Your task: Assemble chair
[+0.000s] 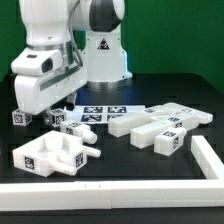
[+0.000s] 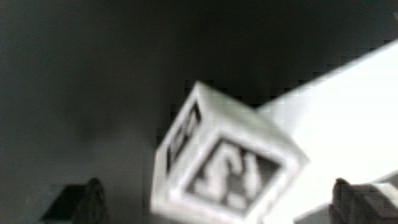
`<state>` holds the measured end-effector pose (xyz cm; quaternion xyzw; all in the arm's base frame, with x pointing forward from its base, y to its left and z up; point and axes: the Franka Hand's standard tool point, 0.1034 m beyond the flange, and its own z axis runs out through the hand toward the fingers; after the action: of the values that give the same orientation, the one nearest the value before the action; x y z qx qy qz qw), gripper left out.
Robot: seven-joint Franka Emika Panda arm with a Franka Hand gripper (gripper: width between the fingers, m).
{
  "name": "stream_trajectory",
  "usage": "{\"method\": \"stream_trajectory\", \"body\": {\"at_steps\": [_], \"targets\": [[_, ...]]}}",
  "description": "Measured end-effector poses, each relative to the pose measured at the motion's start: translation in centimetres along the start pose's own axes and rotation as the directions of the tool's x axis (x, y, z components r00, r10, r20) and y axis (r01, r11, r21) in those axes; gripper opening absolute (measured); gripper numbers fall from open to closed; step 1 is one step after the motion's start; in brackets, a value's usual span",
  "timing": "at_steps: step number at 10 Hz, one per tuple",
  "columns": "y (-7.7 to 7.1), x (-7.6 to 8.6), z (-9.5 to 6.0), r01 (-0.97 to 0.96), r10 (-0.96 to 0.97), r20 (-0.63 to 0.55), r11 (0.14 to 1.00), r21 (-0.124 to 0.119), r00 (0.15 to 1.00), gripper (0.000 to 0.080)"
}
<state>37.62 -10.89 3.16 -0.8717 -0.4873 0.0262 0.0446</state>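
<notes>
- Far left of the exterior view: small tagged cube (image 1: 18, 118) on the black table (image 1: 115, 168), apart from the furniture parts.
- Just right of the cube: gripper (image 2: 222, 203) low over the table. In the wrist view, fingertips (image 2: 80, 200) set wide apart, with a tagged block (image 2: 222, 160) between them and a gap on each side. Judged open and holding nothing.
- Front left: notched chair panel (image 1: 55, 155) lying flat, joined to nothing.
- Behind the panel: short tagged blocks (image 1: 68, 122) lying loose, just beside the marker board (image 1: 105, 112).
- Centre right to right: one forked chair back (image 1: 160, 128) lying flat, with a short block beside it. Cannot tell whether the two are joined.
- Right and front edges: white rail (image 1: 205, 160) bordering the work area.
- Progress, as a judgement: at an early stage. No upright structure anywhere, and no legs fitted to the panel.
- Left to do: grasp the block between the fingers, fit it and the other short blocks to the panel, then add the chair back.
</notes>
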Motion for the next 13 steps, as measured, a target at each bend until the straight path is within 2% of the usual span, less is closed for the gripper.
{"method": "stream_trajectory", "body": {"at_steps": [1,2,4,9,10,11,12,13], "targets": [[0.2,1.0,-2.2,-0.020,0.020,0.014,1.000,0.018,1.000,0.0645],[0.7,2.2,-3.7,-0.066,0.066,0.025,0.998,0.007,0.998,0.0645],[1.6,5.5,-5.2,-0.155,0.156,0.033,0.988,-0.009,0.987,0.0649],[1.6,5.8,-5.1,-0.154,0.154,0.028,0.988,-0.007,0.988,0.0649],[1.9,7.5,-5.1,-0.291,0.292,0.027,0.956,-0.021,0.956,0.0649],[2.2,9.2,-4.9,-0.346,0.346,0.019,0.938,-0.023,0.938,0.0649],[2.8,11.4,-4.9,-0.480,0.480,-0.003,0.877,-0.019,0.877,0.0649],[3.8,14.0,-5.2,-0.548,0.548,-0.014,0.836,-0.034,0.837,0.0649]]}}
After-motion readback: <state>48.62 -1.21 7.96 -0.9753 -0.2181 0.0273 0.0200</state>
